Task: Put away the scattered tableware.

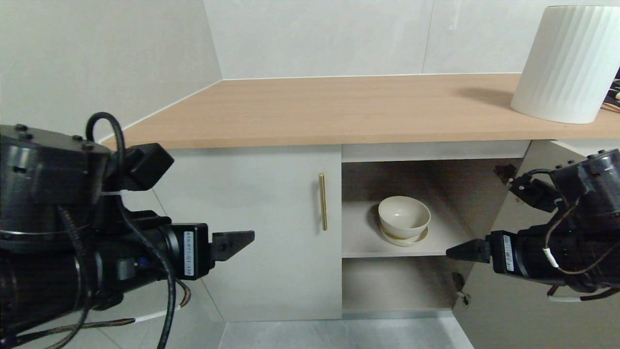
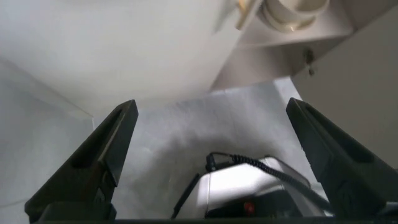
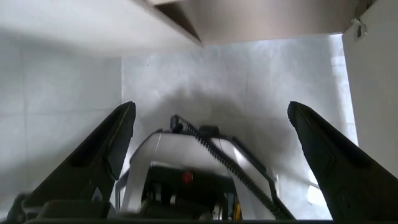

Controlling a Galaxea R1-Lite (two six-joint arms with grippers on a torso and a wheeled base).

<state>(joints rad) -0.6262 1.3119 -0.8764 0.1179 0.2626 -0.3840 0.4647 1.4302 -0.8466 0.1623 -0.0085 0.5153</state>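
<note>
hanging at shelf height in front of the low cabinet (image 1: 339,152), both arms carry nothing. left gripper (image 1: 232,245) is in front of the closed door (image 1: 261,228), jaws spread wide, empty. right gripper (image 1: 457,252) is just beside the open door (image 1: 513,310), jaws also spread wide, empty. the bowl (image 1: 404,216) sits upright on a small plate (image 1: 403,240) on the upper shelf (image 1: 361,242), inside the open compartment, right of the gold handle (image 1: 322,201). tableware looks stowed, so my guess is the step in hand is shutting that door. to do it well: bring the right gripper round to the door's outer face near its free edge, push in a slow arc following the hinge swing, stay clear of shelf and bowl, and keep the left arm out of the closing gap. white ribbed shade (image 1: 566,63) on the counter (image 1: 315,111) is well apart, no concern.
</note>
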